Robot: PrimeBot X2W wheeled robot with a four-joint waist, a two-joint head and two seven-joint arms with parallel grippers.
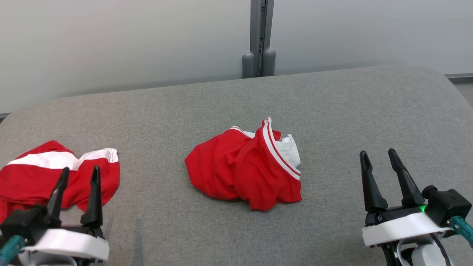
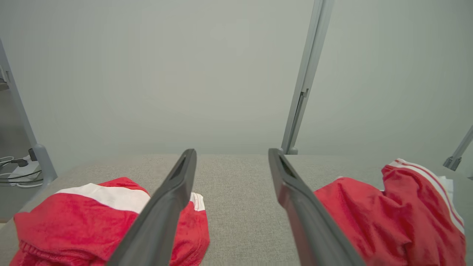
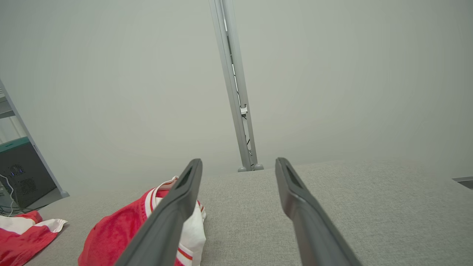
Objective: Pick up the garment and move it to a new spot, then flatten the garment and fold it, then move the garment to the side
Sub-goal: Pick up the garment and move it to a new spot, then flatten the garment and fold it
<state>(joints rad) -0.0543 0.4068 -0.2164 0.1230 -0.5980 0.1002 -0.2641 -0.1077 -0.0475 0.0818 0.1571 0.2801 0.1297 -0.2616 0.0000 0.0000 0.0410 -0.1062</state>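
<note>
Both my left fingers (image 1: 94, 199) and right fingers (image 1: 369, 184) stand apart, empty. Pickup pending: crumpled red shorts (image 1: 240, 170), ahead between them, need pinching.

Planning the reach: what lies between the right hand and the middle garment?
Bare grey surface, from right hand to middle garment, seen in the head view.

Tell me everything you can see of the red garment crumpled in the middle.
The middle garment is soft-looking red fabric with a white striped band and white lining showing at its right side. It lies bunched in a wrinkled heap, neither flattened nor folded, on the grey fabric surface. Both the left gripper and the right gripper are open and apart from it; nothing else touches it.
</note>
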